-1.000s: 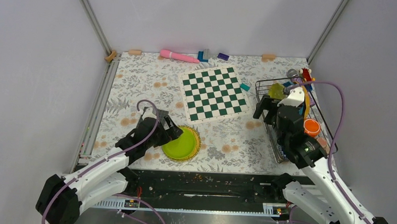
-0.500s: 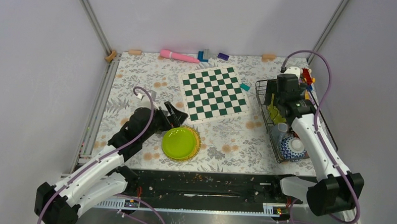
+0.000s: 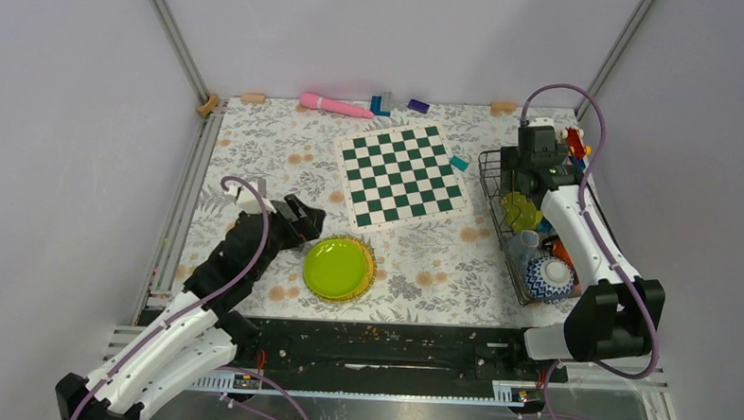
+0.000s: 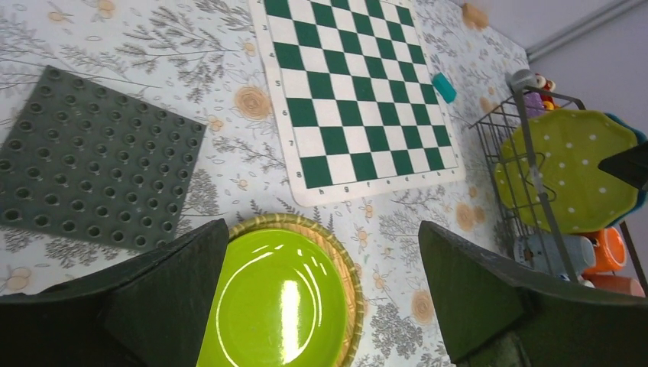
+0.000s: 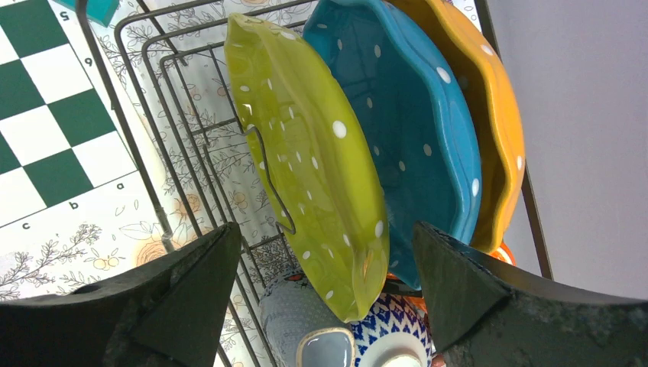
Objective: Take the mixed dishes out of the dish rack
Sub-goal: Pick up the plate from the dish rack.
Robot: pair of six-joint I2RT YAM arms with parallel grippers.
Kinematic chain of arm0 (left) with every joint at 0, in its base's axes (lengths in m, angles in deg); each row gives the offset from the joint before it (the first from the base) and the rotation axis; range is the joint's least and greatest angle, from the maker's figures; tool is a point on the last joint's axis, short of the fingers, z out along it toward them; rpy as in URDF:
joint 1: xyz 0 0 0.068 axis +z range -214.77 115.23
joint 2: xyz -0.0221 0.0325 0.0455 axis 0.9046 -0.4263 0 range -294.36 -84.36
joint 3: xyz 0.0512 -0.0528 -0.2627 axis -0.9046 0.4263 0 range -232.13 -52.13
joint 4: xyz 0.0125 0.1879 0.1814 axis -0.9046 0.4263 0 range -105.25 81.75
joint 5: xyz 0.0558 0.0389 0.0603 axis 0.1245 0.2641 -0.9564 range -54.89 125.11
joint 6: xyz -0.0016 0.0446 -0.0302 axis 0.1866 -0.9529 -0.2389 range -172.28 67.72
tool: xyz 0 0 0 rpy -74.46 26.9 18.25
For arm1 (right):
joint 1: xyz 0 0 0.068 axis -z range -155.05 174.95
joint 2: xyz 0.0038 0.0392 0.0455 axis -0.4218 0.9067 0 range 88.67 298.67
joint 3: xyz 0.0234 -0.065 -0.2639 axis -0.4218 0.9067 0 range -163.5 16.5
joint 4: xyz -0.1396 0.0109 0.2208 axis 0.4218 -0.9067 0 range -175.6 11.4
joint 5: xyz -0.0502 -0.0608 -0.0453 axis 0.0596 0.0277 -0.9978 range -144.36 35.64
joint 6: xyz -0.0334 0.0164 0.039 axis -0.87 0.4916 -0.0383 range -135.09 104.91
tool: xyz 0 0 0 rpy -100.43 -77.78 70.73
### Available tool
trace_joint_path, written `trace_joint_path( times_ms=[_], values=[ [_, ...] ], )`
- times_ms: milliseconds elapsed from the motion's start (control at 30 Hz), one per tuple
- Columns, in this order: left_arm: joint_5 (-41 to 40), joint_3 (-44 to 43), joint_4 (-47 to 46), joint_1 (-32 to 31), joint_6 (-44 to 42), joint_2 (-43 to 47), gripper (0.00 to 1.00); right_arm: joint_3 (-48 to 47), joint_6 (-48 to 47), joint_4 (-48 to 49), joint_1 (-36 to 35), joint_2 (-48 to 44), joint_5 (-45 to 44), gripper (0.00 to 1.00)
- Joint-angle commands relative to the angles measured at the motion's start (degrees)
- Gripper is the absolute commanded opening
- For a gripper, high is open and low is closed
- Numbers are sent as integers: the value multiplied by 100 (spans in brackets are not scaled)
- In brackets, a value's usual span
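Over the past second we see the right arm come down over the far end of the dish rack [image 3: 500, 233], where the right gripper [image 5: 321, 229] now hangs above the upright plates. Its jaws are spread and hold nothing. In the wrist view they straddle the yellow-green dotted plate [image 5: 313, 168], which stands on edge between the prongs with the teal plate [image 5: 413, 115] and the orange plate [image 5: 489, 99] close behind it. We judge this to be the next dish out. The jaws appear to be narrowing on its rim, though no contact shows yet. Across the table the left arm has pulled back and up from the lime-green plate [image 3: 337, 268]. That plate lies flat on the flowered cloth near the chessboard [image 3: 401, 173], on a tan, woven-looking rim, and counts as unloaded. The left gripper [image 3: 302, 216] is open wide and empty, tilted down over the plate, with the grey studded baseplate [image 4: 92, 160] just beyond. Much of the load is still in the rack, including a blue patterned bowl [image 3: 547, 277] and cups at the near end. The right arm reaches long, elbow raised, wrist turned down into the rack. The left arm reaches out diagonally from its base.
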Motion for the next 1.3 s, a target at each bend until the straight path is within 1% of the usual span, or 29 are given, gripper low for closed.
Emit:
trace_joint_path(
  times_ms=[0, 167, 333, 400, 567, 733, 800, 967, 1033, 1133, 1267],
  values=[
    [-613, 156, -11, 23, -64, 182, 99, -416, -211, -159, 229, 222, 374, 88],
    [-828, 116, 137, 31, 6, 189, 99, -461, -401, -185, 449, 411, 1002, 85],
    [-994, 99, 257, 35, 60, 183, 99, -525, -514, -181, 554, 606, 944, 82],
    [-998, 105, 264, 31, 60, 216, 99, -552, -547, -186, 641, 694, 1075, 80],
    [-1014, 142, 245, 31, 61, 250, 99, -555, -601, -156, 759, 834, 1484, 73],
    [-994, 89, 366, 31, 70, 282, 99, -491, -670, -103, 763, 879, 1568, 66],
    [-1015, 105, 369, 31, 78, 324, 99, -452, -641, -54, 927, 886, 1588, 61],
    [-1042, 112, 430, 32, 96, 394, 99, -335, -706, 43, 959, 866, 1676, 50],
    [-1049, 119, 430, 31, 96, 408, 99, -283, -878, 85, 969, 823, 1830, 46],
    [-1057, 116, 439, 31, 96, 408, 99, -221, -1178, 99, 968, 772, 2072, 34],
    [-1036, 107, 449, 31, 87, 406, 99, -296, -1396, 28, 968, 767, 2115, 21]
  ],
)
